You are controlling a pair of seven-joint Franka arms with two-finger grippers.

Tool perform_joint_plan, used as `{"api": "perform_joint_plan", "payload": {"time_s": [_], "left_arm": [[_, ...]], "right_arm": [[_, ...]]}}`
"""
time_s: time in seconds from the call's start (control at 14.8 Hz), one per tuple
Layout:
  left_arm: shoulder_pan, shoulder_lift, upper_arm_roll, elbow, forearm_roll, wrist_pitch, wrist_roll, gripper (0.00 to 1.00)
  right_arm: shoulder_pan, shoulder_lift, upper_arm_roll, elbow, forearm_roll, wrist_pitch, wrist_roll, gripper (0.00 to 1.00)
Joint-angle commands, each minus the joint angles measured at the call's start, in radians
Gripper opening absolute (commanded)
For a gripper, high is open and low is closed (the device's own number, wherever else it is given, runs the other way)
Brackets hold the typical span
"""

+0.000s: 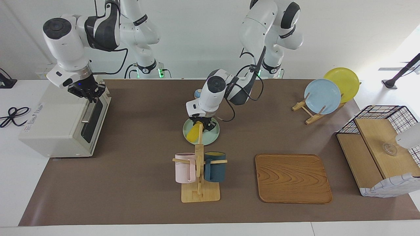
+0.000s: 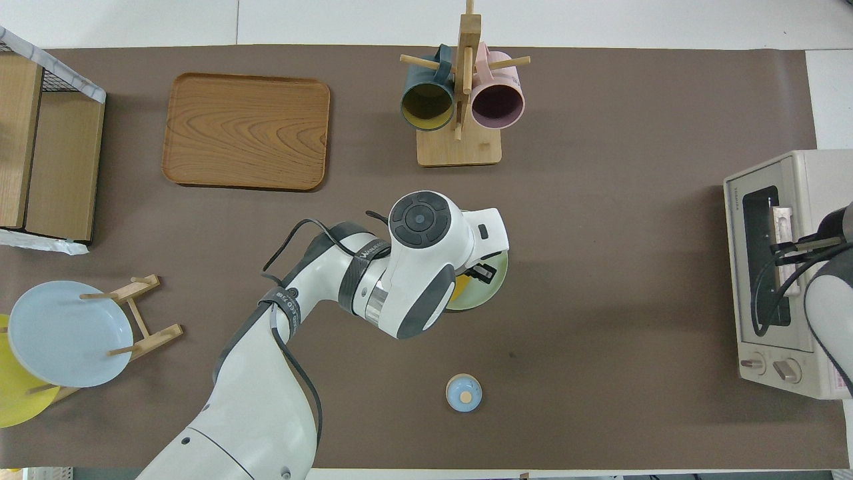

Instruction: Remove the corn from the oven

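Note:
The corn (image 1: pixel 193 132) lies on a pale green plate (image 1: pixel 213 136) at the middle of the table, outside the oven; only a yellow sliver of it (image 2: pixel 460 288) shows in the overhead view under the arm. My left gripper (image 1: pixel 200 124) is down on the corn's middle. The off-white oven (image 1: pixel 49 121) stands at the right arm's end of the table, its glass door (image 1: pixel 92 120) upright and closed or nearly so. My right gripper (image 1: pixel 88 92) is at the top edge of the door by the bar handle (image 1: pixel 88 113).
A wooden mug rack (image 1: pixel 199 170) with a pink and a dark blue mug stands just farther from the robots than the plate. A wooden tray (image 1: pixel 292 178), a plate rack (image 1: pixel 322 96) with a blue and a yellow plate, a wire-and-wood shelf (image 1: pixel 377 154) and a small blue knobbed lid (image 2: pixel 463 392) are also here.

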Motion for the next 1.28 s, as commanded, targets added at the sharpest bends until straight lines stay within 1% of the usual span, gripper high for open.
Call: {"api": "perform_joint_plan", "payload": {"time_s": [0.0, 0.07, 0.13, 0.2, 0.27, 0.34, 0.47, 0.54, 0.61, 0.74, 0.81, 0.94, 1.08, 1.15, 1.21], "left_arm": [[0.028, -0.012, 0.007, 0.035, -0.038, -0.067, -0.003, 0.00], [0.042, -0.015, 0.007, 0.050, -0.044, -0.091, -0.003, 0.00], [0.060, -0.024, 0.007, 0.061, -0.047, -0.123, -0.003, 0.00], [0.083, -0.049, 0.010, 0.063, -0.049, -0.156, -0.001, 0.00], [0.111, -0.079, 0.010, 0.058, -0.049, -0.179, -0.001, 0.00], [0.143, -0.104, 0.010, 0.057, -0.049, -0.206, -0.001, 0.00], [0.206, -0.138, 0.010, 0.058, -0.050, -0.242, -0.006, 0.00], [0.227, -0.144, 0.013, 0.058, -0.049, -0.245, -0.010, 0.00], [0.256, -0.144, 0.014, 0.060, -0.049, -0.245, -0.010, 0.00], [0.312, -0.141, 0.016, 0.061, -0.035, -0.240, -0.010, 0.00], [0.341, -0.138, 0.021, 0.061, -0.032, -0.236, -0.010, 0.00], [0.384, -0.130, 0.036, 0.063, 0.014, -0.222, -0.006, 0.00], [0.442, -0.120, 0.034, 0.064, 0.066, -0.205, -0.004, 0.00], [0.462, -0.095, 0.036, 0.084, 0.072, -0.204, -0.003, 0.00], [0.490, -0.062, 0.034, 0.128, 0.078, -0.207, 0.002, 0.00]], "right_arm": [[0.050, 0.103, 0.012, 0.201, 0.034, -0.138, 0.071, 0.13], [0.064, 0.117, 0.012, 0.241, 0.046, -0.172, 0.075, 0.13], [0.071, 0.131, 0.011, 0.293, 0.091, -0.224, 0.078, 0.12], [0.074, 0.154, 0.012, 0.351, 0.131, -0.280, 0.093, 0.11], [0.076, 0.163, 0.012, 0.372, 0.147, -0.313, 0.108, 0.13], [0.082, 0.165, 0.012, 0.367, 0.155, -0.321, 0.113, 0.26], [0.105, 0.157, 0.012, 0.364, 0.156, -0.330, 0.115, 0.46], [0.107, 0.153, 0.012, 0.364, 0.156, -0.330, 0.115, 0.49], [0.107, 0.149, 0.015, 0.364, 0.155, -0.332, 0.113, 0.54], [0.099, 0.146, 0.025, 0.355, 0.153, -0.338, 0.113, 0.55], [0.104, 0.145, 0.025, 0.352, 0.153, -0.338, 0.113, 0.63], [0.137, 0.137, 0.009, 0.349, 0.146, -0.335, 0.113, 1.00], [0.154, 0.134, -0.014, 0.349, 0.144, -0.339, 0.118, 1.00], [0.175, 0.133, -0.020, 0.349, 0.140, -0.338, 0.128, 1.00], [0.183, 0.120, -0.034, 0.343, 0.138, -0.335, 0.133, 1.00]]}}
